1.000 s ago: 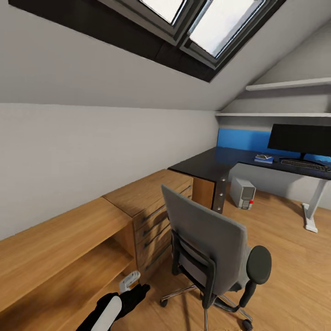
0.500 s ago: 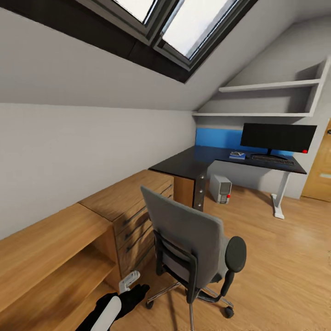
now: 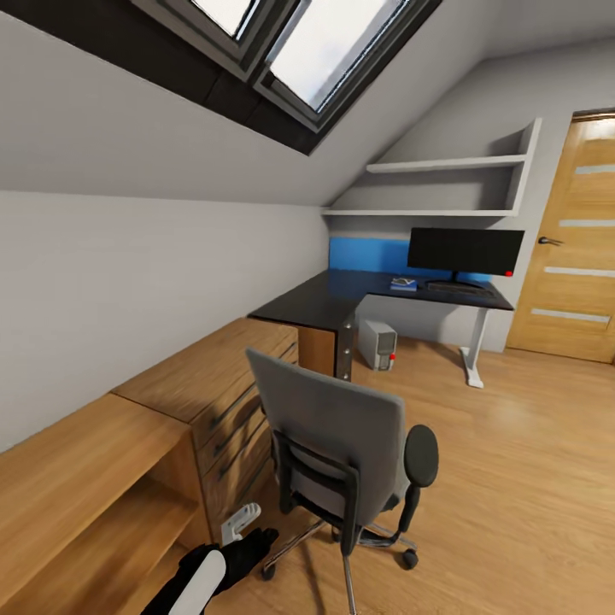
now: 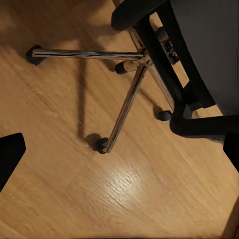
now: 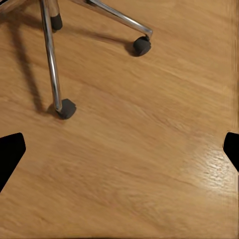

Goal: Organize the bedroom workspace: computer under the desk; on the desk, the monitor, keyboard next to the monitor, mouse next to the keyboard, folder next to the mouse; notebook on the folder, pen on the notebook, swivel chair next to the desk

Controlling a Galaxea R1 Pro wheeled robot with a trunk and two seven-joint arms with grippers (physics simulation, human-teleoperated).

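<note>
The grey swivel chair [image 3: 337, 431] stands close in front of me, its back towards me, on the wood floor of the bedroom. Its chrome star base [image 4: 132, 94] and a caster [image 5: 66, 108] lie under my wrists. Far off, the black-topped desk [image 3: 320, 301] carries the monitor [image 3: 465, 249], the keyboard [image 3: 457, 289] before it and the blue folder [image 3: 403, 284] to its left. The computer [image 3: 378, 344] sits on the floor under the desk. Mouse, notebook and pen are too small to make out. My left gripper [image 4: 119, 154] and right gripper [image 5: 119, 152] hang open over the floor, empty.
A low oak drawer unit [image 3: 226, 380] and bench [image 3: 77, 478] run along the left wall up to the desk. White shelves [image 3: 444, 164] hang above the monitor. An oak door [image 3: 572, 248] is at the far right. Open wood floor [image 3: 530, 478] lies right of the chair.
The whole view has swung to the right, so the desk, chair and cabinet slid left and the oak door came into sight. My left arm keeps its place in the picture.
</note>
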